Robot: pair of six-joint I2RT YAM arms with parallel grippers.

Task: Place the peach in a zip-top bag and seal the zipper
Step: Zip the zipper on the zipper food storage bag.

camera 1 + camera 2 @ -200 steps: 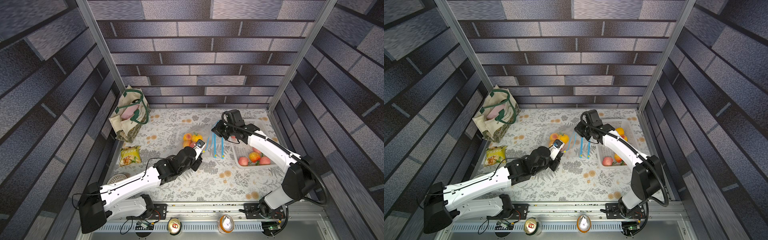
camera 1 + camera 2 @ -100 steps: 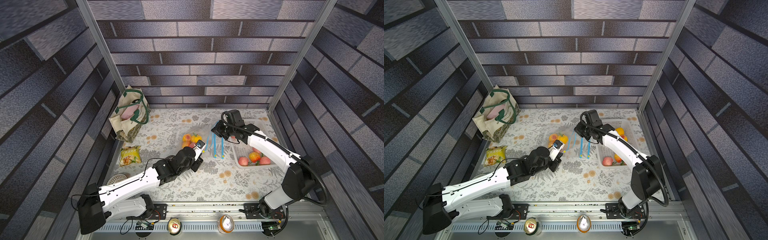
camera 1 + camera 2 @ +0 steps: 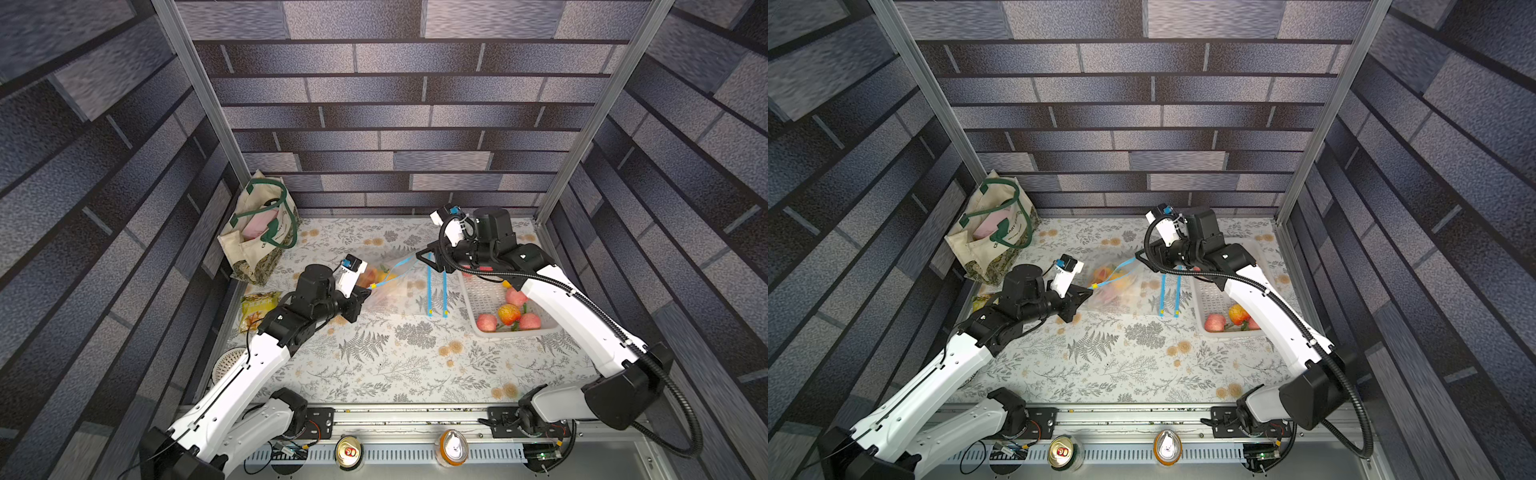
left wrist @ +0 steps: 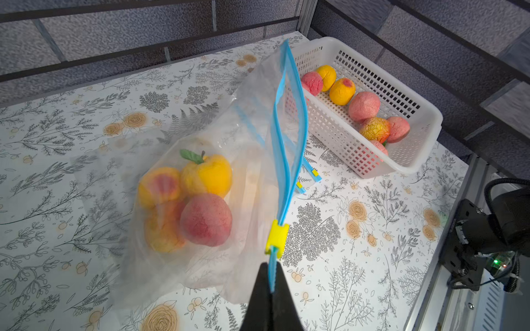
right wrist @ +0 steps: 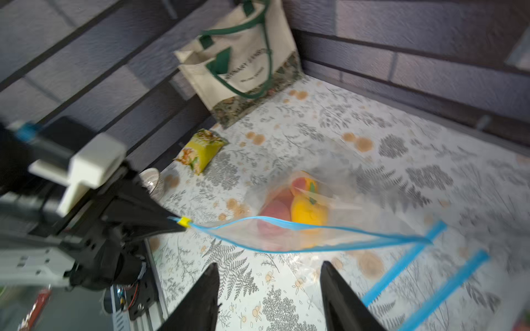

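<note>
A clear zip-top bag (image 4: 246, 160) lies mid-table in both top views (image 3: 395, 286) (image 3: 1121, 291). It holds several peaches, among them a pink-red one (image 4: 206, 220) and a yellow one (image 4: 209, 174). My left gripper (image 4: 271, 265) is shut on the near end of the blue zipper strip (image 4: 286, 114), just behind the yellow slider (image 4: 276, 236). The two zipper strips stand apart along the mouth. My right gripper (image 5: 269, 265) is open near the far end of the zipper (image 3: 424, 255), with nothing between its fingers.
A white basket (image 3: 515, 333) of loose peaches stands to the right. Two more blue-zippered bags (image 3: 436, 291) lie flat beside it. A tote bag (image 3: 259, 232) is at the back left, with a snack packet (image 3: 257, 305) and a small bowl (image 3: 228, 361) along the left edge.
My right gripper has opened and let go of the zipper's far end. My left gripper has closed on the near end and still holds it.
</note>
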